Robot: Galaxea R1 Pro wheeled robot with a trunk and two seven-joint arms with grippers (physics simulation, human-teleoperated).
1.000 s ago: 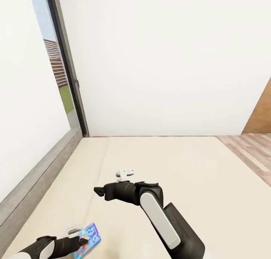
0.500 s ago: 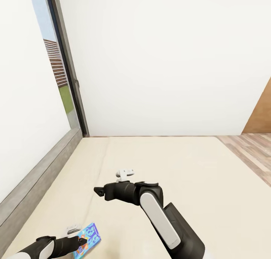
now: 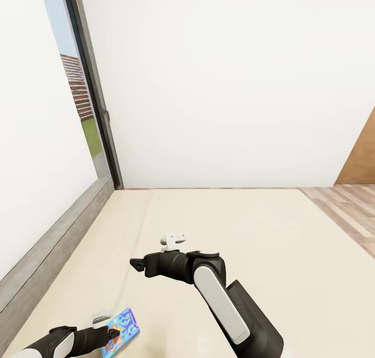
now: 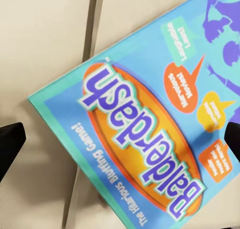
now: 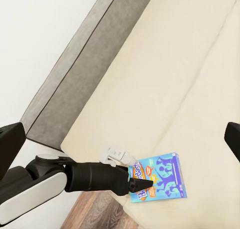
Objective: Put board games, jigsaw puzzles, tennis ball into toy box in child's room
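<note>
Beige bed point(image 3: 260, 233) across the lower half of the head view, with a low grey headboard point(image 3: 47, 259) along its nine o'clock side and wood floor point(image 3: 349, 212) at three o'clock past the mattress edge.

Right arm point(image 3: 219, 300) reaching in from five o'clock, bent over mid-mattress, right pincer point(image 3: 136, 265) pointing toward nine o'clock. Through its own wrist camera, fingertips far apart with nothing between them: open, empty, well above the mattress.

Left arm point(image 3: 57, 342) entering at seven o'clock, low over the bed. Left pincer point(image 4: 120, 139) spread wide, one dark fingertip off one side of the blue board game point(image 4: 150, 129), the other over its cover, neither visibly touching it: open, gripping nothing.

Blue board game flat on the mattress at seven o'clock, close to the near edge of the bed. Cover up, lettered "Balderdash", lying askew to the line of the pincer.

Step in hand, by judgement: pick-up of one board game from the bed, at the approach stage, grasp not yet made.

Next move probably calls for:
- squaring the left pincer to the box, since box and fingers sit at an angle;
- lowering until the fingers bracket two opposite edges, with care on a soft mattress that leaves little edge to catch;
- closing firmly and lifting level;
- then carrying it to the toy box.
</note>
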